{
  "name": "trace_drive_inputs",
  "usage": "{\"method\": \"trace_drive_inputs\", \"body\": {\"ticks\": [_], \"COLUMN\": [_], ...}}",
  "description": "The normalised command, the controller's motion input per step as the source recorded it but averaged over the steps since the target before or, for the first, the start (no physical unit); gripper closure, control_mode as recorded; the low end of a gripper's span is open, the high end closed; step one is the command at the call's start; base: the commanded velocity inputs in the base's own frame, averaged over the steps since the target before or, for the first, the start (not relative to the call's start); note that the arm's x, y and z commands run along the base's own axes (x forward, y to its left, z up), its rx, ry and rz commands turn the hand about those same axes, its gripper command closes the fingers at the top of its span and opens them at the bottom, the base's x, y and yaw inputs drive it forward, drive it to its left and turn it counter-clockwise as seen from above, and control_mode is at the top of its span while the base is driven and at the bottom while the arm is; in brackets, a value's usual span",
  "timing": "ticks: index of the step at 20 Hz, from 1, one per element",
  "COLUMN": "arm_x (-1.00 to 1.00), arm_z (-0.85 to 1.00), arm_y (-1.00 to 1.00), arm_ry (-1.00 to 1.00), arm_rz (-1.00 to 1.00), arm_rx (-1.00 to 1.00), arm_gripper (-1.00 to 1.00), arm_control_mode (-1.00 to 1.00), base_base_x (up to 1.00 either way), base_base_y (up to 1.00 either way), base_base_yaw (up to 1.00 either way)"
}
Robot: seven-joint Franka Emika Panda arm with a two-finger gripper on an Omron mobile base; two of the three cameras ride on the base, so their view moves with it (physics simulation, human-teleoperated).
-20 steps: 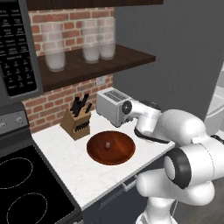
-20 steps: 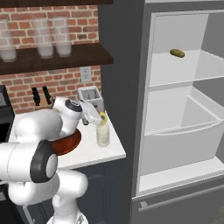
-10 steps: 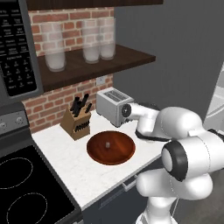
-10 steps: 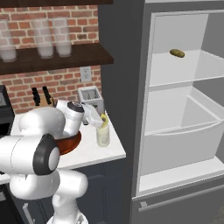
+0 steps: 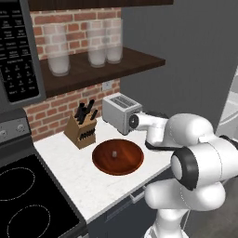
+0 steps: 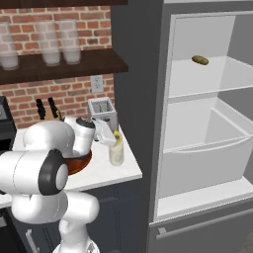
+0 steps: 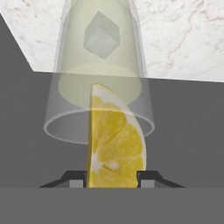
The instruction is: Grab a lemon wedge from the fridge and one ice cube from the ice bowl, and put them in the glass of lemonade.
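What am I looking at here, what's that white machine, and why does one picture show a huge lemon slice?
The white machine is a robot arm in a computer-drawn kitchen. Two pictures come from cameras riding behind it, one on each side. The third comes from a camera on its hand, so nearby things look big.

On the counter stand a knife block, a toaster, a wooden bowl with a small ice cube in it, and a glass of lemonade. Beside the counter the fridge is open, with an olive-green item on a shelf.

The tool is shut on a lemon wedge, held with its tip inside the glass's mouth. An ice cube already shows inside the glass.
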Motion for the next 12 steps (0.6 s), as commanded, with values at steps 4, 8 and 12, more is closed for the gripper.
{"method": "trace_drive_inputs", "body": {"ticks": [4,8,12], "arm_x": [0.00,0.00,0.00], "arm_z": [-0.12,0.00,0.31], "arm_y": [0.00,0.00,0.00], "arm_ry": [-0.03,-0.02,-0.05], "arm_rz": [0.00,-0.01,-0.04], "arm_rx": [0.00,0.00,0.00], "arm_gripper": [1.00,1.00,-1.00], "arm_control_mode": [-1.00,-1.00,-1.00], "base_base_x": [0.00,0.00,0.00], "base_base_y": [0.00,0.00,0.00], "base_base_yaw": [0.00,0.00,0.00]}}
